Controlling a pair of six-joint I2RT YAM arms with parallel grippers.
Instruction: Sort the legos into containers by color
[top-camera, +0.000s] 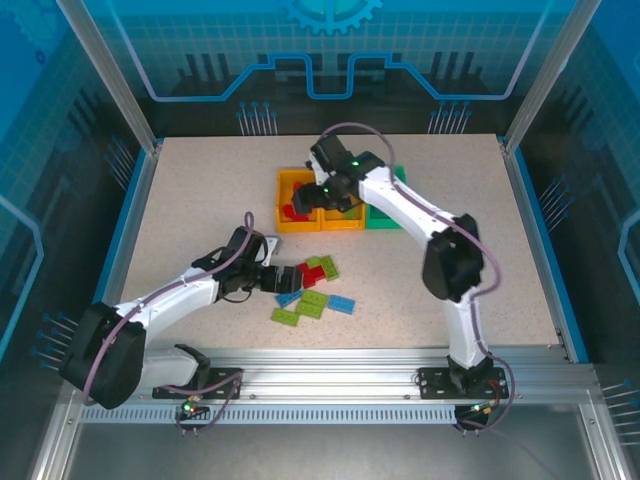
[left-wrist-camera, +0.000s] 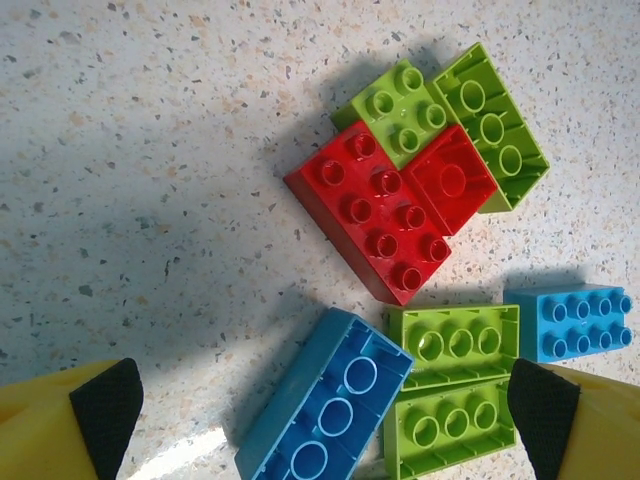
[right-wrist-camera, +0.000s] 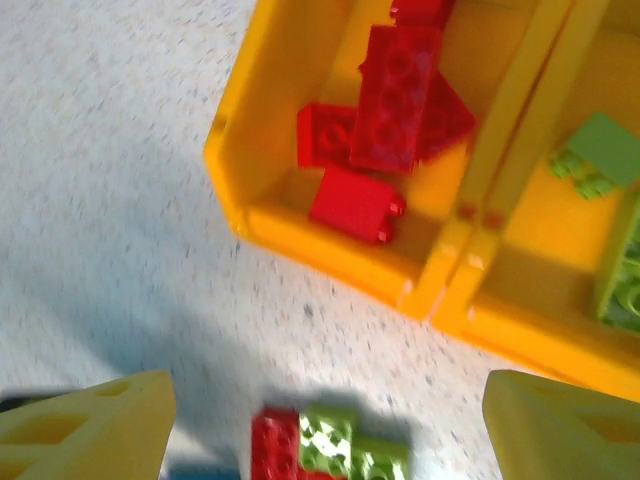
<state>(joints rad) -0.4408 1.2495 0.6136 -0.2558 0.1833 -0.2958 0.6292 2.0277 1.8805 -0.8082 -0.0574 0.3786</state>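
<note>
Loose legos (top-camera: 312, 290) in red, blue and lime lie in a pile at the table's middle. My left gripper (top-camera: 275, 278) is open just left of the pile. In the left wrist view an upturned blue brick (left-wrist-camera: 330, 400) and two upturned lime bricks (left-wrist-camera: 455, 345) lie between its fingertips (left-wrist-camera: 105, 405), with a long red brick (left-wrist-camera: 375, 215) beyond them. The containers stand behind: a yellow bin (top-camera: 290, 180) holding red bricks (right-wrist-camera: 385, 100), a second yellow bin (right-wrist-camera: 540, 320) holding lime bricks (right-wrist-camera: 600, 150), and a green bin (top-camera: 382, 215). My right gripper (top-camera: 318, 197) hovers open and empty at the yellow bins' front edge.
A separate blue brick (left-wrist-camera: 570, 320) sits at the pile's right side. Blurred red and lime bricks (right-wrist-camera: 320, 445) show on the table below the right gripper. Blue side walls and metal posts ring the speckled table (top-camera: 200, 200).
</note>
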